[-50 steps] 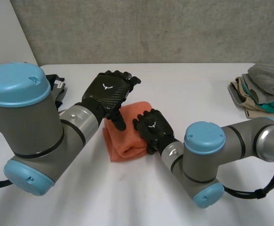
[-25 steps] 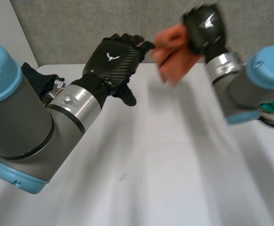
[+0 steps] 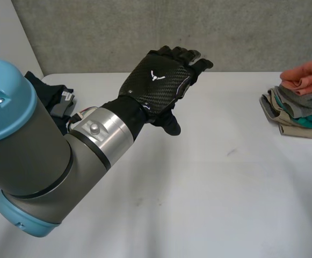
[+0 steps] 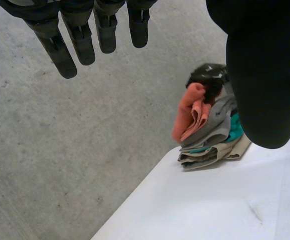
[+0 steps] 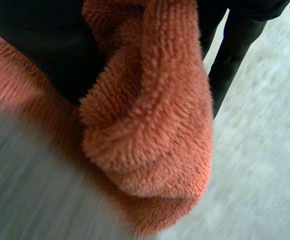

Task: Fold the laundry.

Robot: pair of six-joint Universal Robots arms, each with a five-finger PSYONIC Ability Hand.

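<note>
Right robot hand (image 5: pixel 45 55) is pinching the orange towel (image 5: pixel 149 130): its thumb is pressing on one side of a thick, rolled-over fold of the fleecy cloth, and its fingers (image 5: pixel 234 45) are reaching down the other side. The towel is lying on top of the stack of folded laundry (image 3: pixel 298 115), bunched rather than flat, with a grey piece directly beneath it and teal and beige layers lower down. In the left wrist view the right robot hand is showing as a black shape on the towel's upper end. The stack is sitting at the right edge of the tabletop (image 3: pixel 209 188), toward its far right corner.

Well apart from the stack, the left robot hand (image 3: pixel 158 80) is hovering above the tabletop nearer the far edge, around the middle of its width. Its fingers (image 4: pixel 82 42) are reaching out straight and slightly spread, its thumb is hanging down apart from them, and it is holding nothing. The left arm (image 3: pixel 32 156) is stretching in from the near left corner.

Dark clothes (image 3: pixel 51 97) are lying at the far left corner, partly hidden behind that arm. A grey concrete wall (image 3: pixel 118 32) is rising behind the far edge of the white tabletop.
</note>
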